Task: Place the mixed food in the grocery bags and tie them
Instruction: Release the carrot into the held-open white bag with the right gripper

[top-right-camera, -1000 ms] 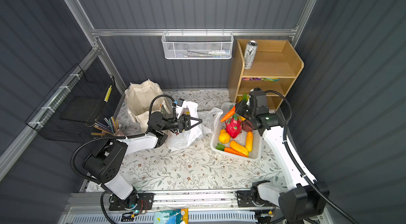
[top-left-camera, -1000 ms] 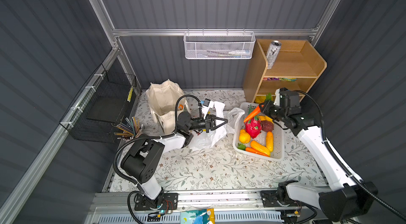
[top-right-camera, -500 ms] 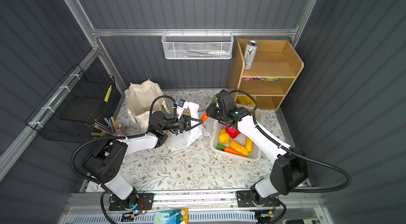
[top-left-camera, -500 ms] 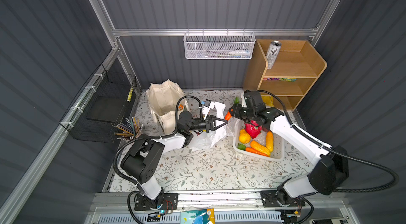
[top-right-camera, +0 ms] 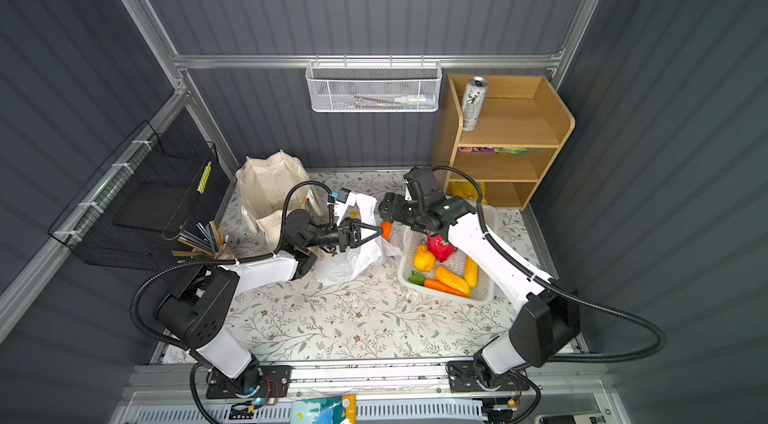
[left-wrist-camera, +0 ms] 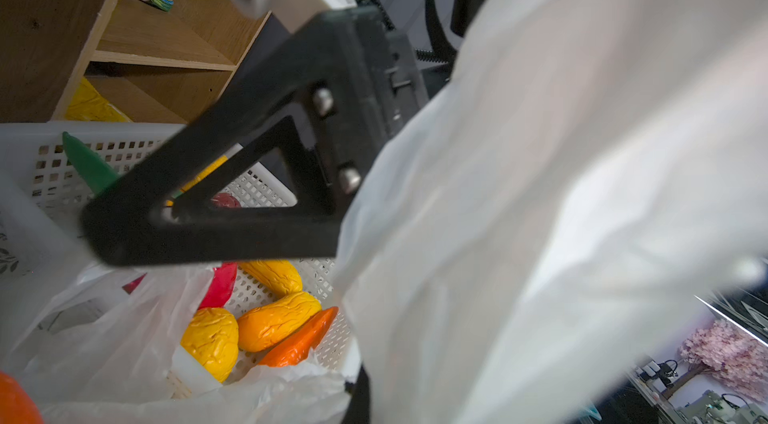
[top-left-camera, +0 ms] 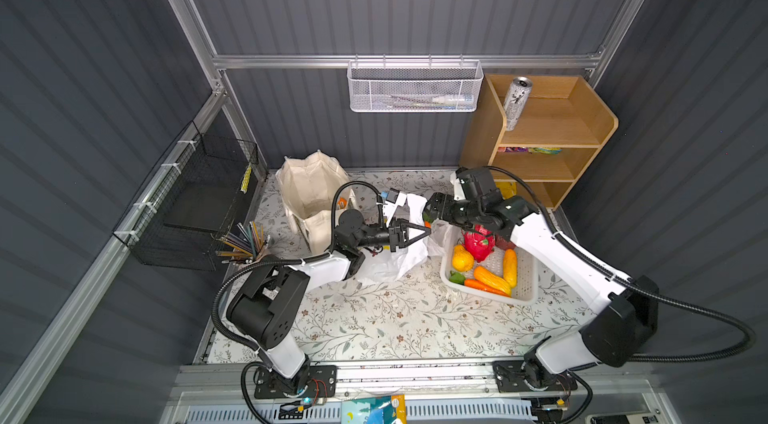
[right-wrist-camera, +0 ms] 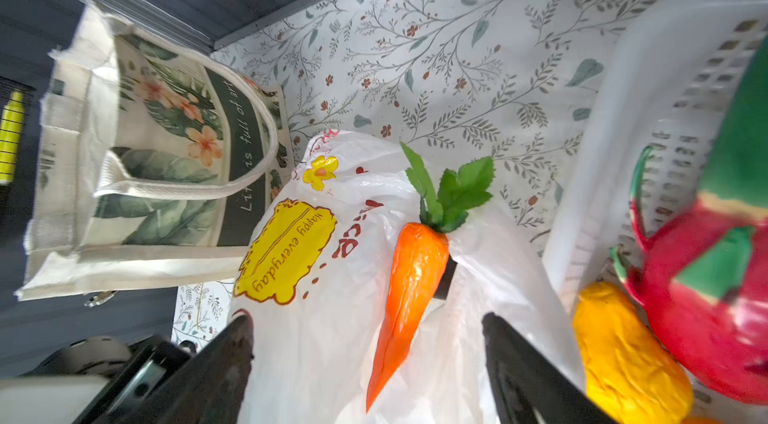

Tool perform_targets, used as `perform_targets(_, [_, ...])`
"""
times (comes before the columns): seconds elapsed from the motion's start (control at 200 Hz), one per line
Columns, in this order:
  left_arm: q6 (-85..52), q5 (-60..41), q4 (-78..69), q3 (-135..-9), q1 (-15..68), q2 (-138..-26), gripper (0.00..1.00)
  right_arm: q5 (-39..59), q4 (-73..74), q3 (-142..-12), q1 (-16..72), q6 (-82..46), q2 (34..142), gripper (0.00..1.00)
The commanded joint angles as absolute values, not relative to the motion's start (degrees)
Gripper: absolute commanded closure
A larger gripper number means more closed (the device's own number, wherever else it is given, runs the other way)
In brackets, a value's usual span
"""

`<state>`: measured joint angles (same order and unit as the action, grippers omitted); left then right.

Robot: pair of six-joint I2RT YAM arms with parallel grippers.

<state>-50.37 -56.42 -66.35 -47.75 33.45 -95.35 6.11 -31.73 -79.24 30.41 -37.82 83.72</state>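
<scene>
Right claw (right-wrist-camera: pixel 365 320) straddles loose carrot (right-wrist-camera: pixel 411 276) over plastic bag (right-wrist-camera: pixel 316 343).

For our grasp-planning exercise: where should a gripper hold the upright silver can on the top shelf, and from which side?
Probably around the silver can at mid-height, coming from the open front of the wooden shelf: a tall upright cylinder beside a side panel.

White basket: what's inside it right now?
The white basket holds a dragon fruit, three yellow fruits, a carrot and a green piece. The right arm covers its far corner, so anything there is hidden.
</scene>
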Motion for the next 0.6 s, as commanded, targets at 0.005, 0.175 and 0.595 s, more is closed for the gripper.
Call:
perform_targets(0.005, [-48.5, -56.5, -66.3, -48.6, 33.6, -93.3, 1.0, 4.1, -35.6, -77.2, 28.4, -33.9, 79.8, 0.14])
perform_targets(0.175, [-48.1, -56.5, -65.6, -48.6, 33.6, -92.9, 1.0, 2.5, -37.6, -75.1, 26.4, -29.7, 80.4, 0.14])
perform_targets(0.595, [-45.0, -55.5, -60.0, -48.6, 33.6, -92.5, 1.0, 6.6, -31.1, -77.0, 24.3, -26.9, 93.8, 0.83])
